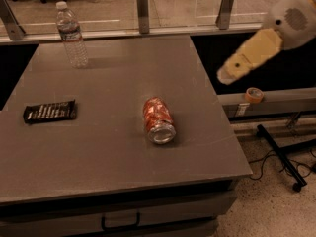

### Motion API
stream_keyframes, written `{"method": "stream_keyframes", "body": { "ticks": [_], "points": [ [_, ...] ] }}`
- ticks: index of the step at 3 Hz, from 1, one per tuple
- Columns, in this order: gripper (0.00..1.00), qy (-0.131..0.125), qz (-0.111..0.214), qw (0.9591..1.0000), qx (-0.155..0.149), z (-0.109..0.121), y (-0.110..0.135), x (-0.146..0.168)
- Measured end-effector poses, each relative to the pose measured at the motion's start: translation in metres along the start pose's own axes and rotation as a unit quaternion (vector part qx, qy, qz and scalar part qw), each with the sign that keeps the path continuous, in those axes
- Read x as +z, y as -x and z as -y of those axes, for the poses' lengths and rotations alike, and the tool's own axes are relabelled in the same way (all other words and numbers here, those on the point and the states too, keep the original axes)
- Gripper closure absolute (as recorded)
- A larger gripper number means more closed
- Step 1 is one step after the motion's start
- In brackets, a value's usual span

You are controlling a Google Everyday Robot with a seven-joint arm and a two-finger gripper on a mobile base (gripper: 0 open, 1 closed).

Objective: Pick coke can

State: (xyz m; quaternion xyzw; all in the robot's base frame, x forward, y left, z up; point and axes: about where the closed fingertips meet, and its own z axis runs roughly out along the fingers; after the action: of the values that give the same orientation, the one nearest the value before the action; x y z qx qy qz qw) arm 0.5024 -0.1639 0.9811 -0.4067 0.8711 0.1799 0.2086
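The coke can lies on its side near the middle of the grey table, its silver end facing the front edge. It is red with white lettering. My gripper hangs in the air at the right, just beyond the table's right edge, above and to the right of the can and well apart from it. The arm reaches down to it from the top right corner.
A clear plastic water bottle stands upright at the table's back left. A flat black snack wrapper lies at the left. A roll of tape sits on a ledge to the right. Glass panels run behind the table.
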Motion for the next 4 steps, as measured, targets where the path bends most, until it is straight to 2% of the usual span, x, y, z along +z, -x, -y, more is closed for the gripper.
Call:
{"method": "stream_keyframes", "body": {
  "ticks": [1,2,3,4],
  "points": [
    [0.00,0.014,-0.051,0.9973,0.051,-0.004,0.032,0.027],
    [0.00,-0.018,-0.062,0.9915,0.113,-0.009,0.042,0.032],
    [0.00,-0.031,-0.045,0.9845,0.166,-0.005,0.049,0.035],
    [0.00,-0.008,-0.072,0.9843,0.161,-0.032,0.041,0.046]
  ]
}}
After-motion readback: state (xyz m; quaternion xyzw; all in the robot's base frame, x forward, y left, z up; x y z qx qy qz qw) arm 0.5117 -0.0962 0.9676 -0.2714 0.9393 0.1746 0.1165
